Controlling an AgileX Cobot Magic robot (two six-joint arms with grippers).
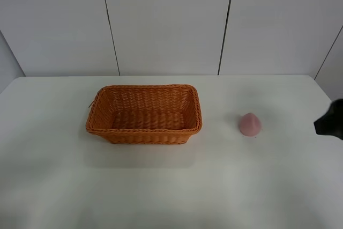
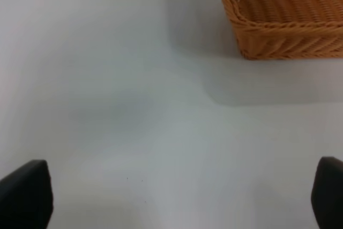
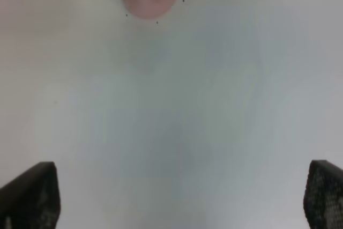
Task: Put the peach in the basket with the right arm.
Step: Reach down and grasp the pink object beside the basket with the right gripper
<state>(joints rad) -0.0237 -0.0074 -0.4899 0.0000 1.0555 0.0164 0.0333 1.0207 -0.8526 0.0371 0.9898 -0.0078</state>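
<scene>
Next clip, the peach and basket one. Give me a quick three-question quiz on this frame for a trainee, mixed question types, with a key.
1. True or false: the peach lies inside the basket.
2. In the high view, where is the peach relative to the basket? A: to its left. B: to its right. C: behind it.
3. Fill in: the right hand is ____, with nothing between its fingers.
Key: 1 false, it rests on the table, apart from the basket. 2 B. 3 open.
</scene>
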